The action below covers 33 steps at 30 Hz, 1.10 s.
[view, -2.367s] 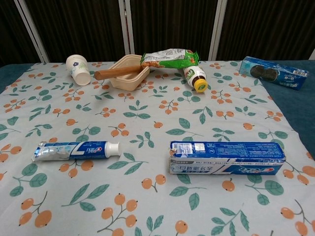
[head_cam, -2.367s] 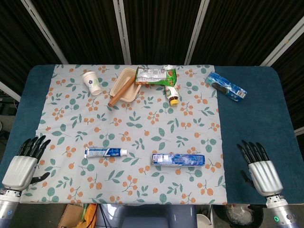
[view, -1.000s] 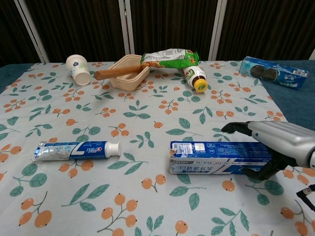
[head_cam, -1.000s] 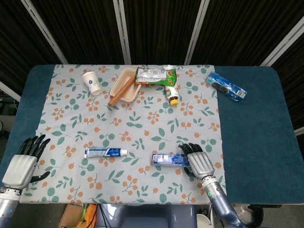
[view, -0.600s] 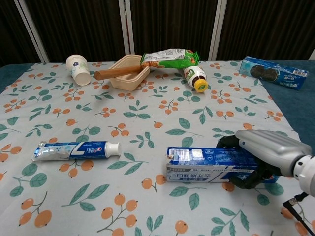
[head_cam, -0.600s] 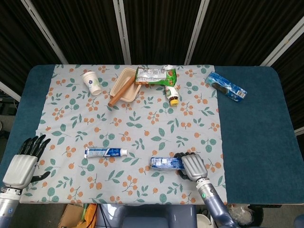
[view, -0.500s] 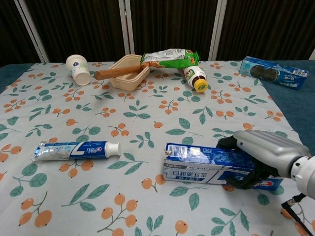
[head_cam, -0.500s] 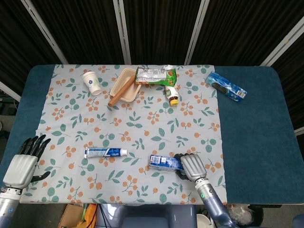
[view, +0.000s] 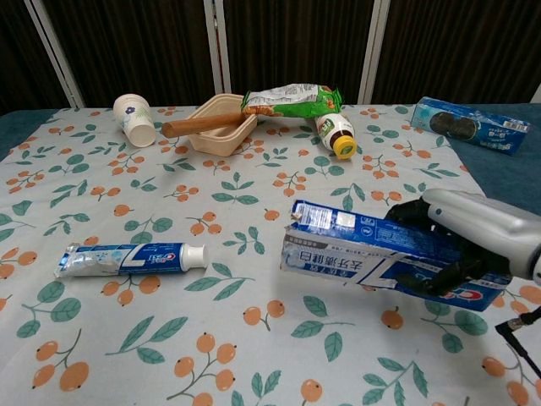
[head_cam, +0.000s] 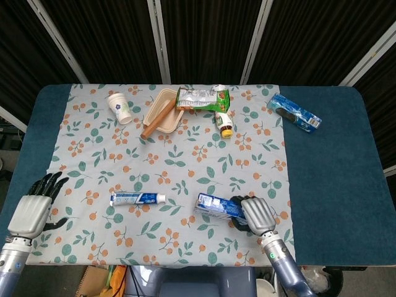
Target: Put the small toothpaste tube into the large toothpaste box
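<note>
The small toothpaste tube (head_cam: pixel 137 198) (view: pixel 127 257) lies flat on the floral cloth at front left, its white cap pointing right. My right hand (head_cam: pixel 257 214) (view: pixel 467 237) grips the large blue toothpaste box (head_cam: pixel 213 205) (view: pixel 363 249) near its right end and holds it off the cloth, its open left end tilted up. My left hand (head_cam: pixel 34 208) hovers open at the table's front left corner, well left of the tube; the chest view does not show it.
At the back stand a paper cup (head_cam: pixel 118 107), a beige tray (head_cam: pixel 162 112) with a wooden stick, a green snack bag (head_cam: pixel 203 97) and a yellow-capped bottle (head_cam: pixel 224 123). A blue biscuit pack (head_cam: pixel 294 111) lies on the dark mat at back right.
My right hand came in from the front right, closed around the box's right end and lifted it off the cloth. The left hand moved slightly; the tube stayed put.
</note>
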Tool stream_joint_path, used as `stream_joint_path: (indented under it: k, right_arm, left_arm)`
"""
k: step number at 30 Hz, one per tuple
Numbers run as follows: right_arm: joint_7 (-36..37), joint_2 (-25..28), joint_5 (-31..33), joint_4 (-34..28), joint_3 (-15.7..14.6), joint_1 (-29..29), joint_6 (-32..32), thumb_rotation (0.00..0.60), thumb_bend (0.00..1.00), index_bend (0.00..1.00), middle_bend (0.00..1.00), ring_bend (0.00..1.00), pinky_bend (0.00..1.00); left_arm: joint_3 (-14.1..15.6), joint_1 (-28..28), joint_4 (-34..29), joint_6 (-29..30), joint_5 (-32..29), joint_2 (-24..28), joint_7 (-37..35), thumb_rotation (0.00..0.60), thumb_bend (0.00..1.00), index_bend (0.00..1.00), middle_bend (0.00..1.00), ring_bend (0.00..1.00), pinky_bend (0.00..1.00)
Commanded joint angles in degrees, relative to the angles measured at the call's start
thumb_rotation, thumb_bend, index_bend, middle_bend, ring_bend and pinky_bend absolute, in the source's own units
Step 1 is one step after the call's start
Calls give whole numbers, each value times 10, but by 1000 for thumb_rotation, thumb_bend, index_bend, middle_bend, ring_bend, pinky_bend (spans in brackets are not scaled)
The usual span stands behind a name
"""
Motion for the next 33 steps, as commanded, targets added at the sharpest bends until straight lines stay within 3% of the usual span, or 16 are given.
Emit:
stream_joint_path:
  k: [1,10,24,33]
  right_arm:
    - [23,28,-18,-20,-3,-6,5,600,400,431,475,453,448]
    - [73,72,-38,-45,-4,-12,7,600,400,431,475,453,448]
    - [99,88,-42,-51,3,-12,10,600,401,431,475,453,448]
    - [101,97,-45,-59,4,-13,14,600,400,431,475,453,448]
  left_arm:
    - [-26,-40,-6,-48,-41,-18,63,600,94,270,171,183,298]
    - [-57,-130,9,-134,-133,-118,213,600,121,332,283,270,362]
    - [-54,-174,23,-146,-187,-201,291,600,154,370,360,325,387]
    - [-48,-190,64,-148,-219,-244,310,600,173,386,374,337,395]
